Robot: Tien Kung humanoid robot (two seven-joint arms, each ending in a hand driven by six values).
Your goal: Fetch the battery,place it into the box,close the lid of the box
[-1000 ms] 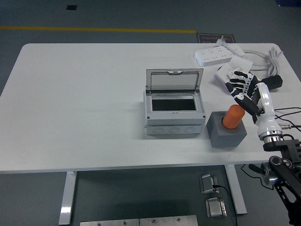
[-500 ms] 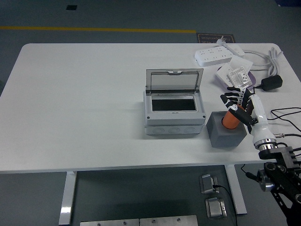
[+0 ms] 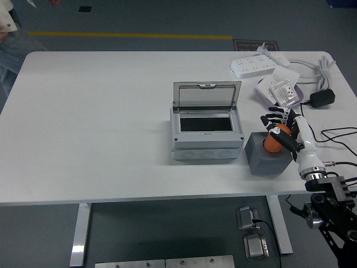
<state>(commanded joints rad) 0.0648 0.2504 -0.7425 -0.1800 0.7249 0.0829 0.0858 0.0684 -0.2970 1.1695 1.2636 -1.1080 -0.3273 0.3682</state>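
Observation:
The orange cylindrical battery (image 3: pixel 271 142) stands upright in a dark grey block holder (image 3: pixel 269 158) at the table's right. My right hand (image 3: pixel 279 129) is around the battery's top from the right, its fingers still open. The grey box (image 3: pixel 207 135) sits at the table's middle, its clear lid (image 3: pixel 206 96) standing open and its inside empty. The left arm is out of view.
A white power strip (image 3: pixel 253 66), a smaller adapter block (image 3: pixel 280 92) and cables (image 3: pixel 316 70) lie at the far right corner. A black plug (image 3: pixel 322 98) lies by the right edge. A person's sleeve (image 3: pixel 8 17) shows at the top left corner.
My right hand has come down from beside the adapter block and is now open around the battery's top. A person's sleeve has appeared at the top left.

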